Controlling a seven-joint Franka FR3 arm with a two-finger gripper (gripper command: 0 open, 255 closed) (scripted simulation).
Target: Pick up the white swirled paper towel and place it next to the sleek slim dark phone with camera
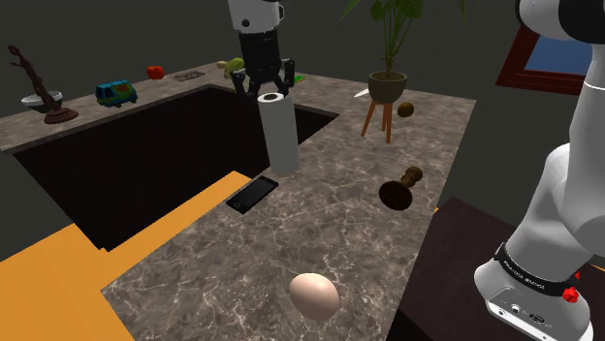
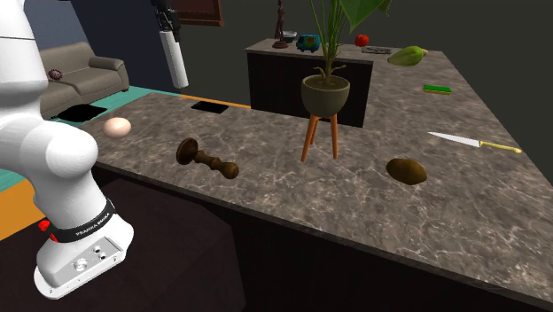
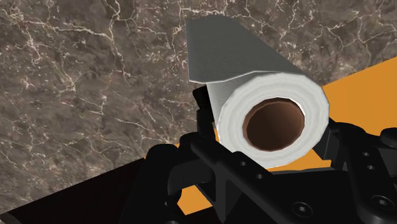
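Right now the claw is clenched on the top rim of the white paper towel roll, one black finger pressed to each side of it. The roll hangs upright directly beneath the claw. I cannot tell whether its foot touches the marbled counter or is just clear of it. The slim dark phone lies flat below the claw, just beside the roll's lower end and close to the counter's edge.

That edge looks like the main risk. If the claw lets go a little too far out, the roll would likely drop past the edge onto the orange floor. The hold is also high on a tall, light roll, so a quick sideways move could make the bottom swing. A tilted release could tip the roll onto the phone or send it rolling.

By count there is one paper towel roll and one phone. Farther from the claw are one pale egg, one turned wooden piece lying on its side, one potted plant on a three-legged stand and one knife.
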